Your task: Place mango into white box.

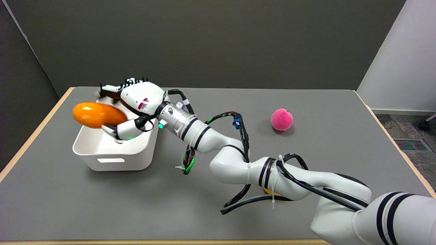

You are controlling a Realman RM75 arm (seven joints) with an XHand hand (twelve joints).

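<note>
An orange mango (97,115) hangs in the air over the left part of the white box (102,160), above its rim. My right hand (131,105) grips the mango from its right side, with the thumb below and the other fingers over the top. The box stands at the table's left, open side up, with slot handles in its short walls. The hand and the mango hide much of the box's inside.
A pink round fruit (281,119) lies at the table's right back. A yellow-orange fruit (272,194) is almost wholly hidden under my right arm near the front. The grey table (170,211) has a wooden edge.
</note>
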